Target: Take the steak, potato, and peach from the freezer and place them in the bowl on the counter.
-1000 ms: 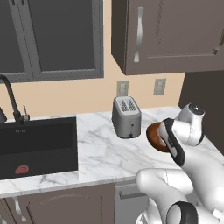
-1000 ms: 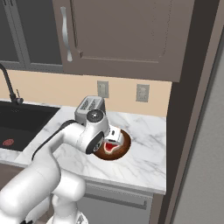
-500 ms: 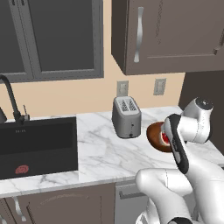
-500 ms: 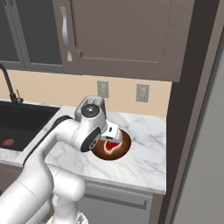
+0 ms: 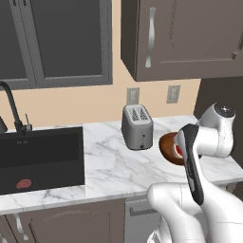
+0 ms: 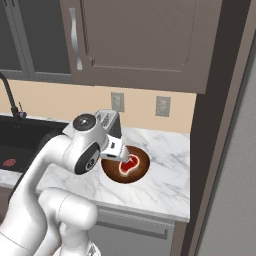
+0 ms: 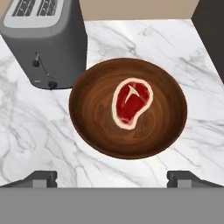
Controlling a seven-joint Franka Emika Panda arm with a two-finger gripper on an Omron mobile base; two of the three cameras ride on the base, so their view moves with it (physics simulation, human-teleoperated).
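The steak (image 7: pixel 131 103), red with a pale fat rim, lies flat in the middle of the dark wooden bowl (image 7: pixel 87 127). The bowl stands on the white marble counter (image 7: pixel 183 43) beside the toaster. My gripper (image 7: pixel 114 179) hovers above the bowl's near rim, jaws wide open with nothing between them. In the right base view the hand (image 6: pixel 118 151) hangs just over the bowl (image 6: pixel 142 162) and steak (image 6: pixel 128 165). The arm hides much of the bowl (image 5: pixel 167 147) in the left base view. The freezer's grey side (image 6: pixel 235 200) fills the right edge. The potato and the peach are out of view.
A grey toaster (image 7: pixel 43 43) stands right next to the bowl, also seen as the toaster (image 5: pixel 137 126) at the wall. A black sink (image 5: pixel 40 156) with a dark faucet (image 5: pixel 12 107) lies far left. Dark wall cabinets (image 6: pixel 145 45) hang overhead.
The hand has lifted up and back from the bowl, staying open. The steak stays lying in the bowl.
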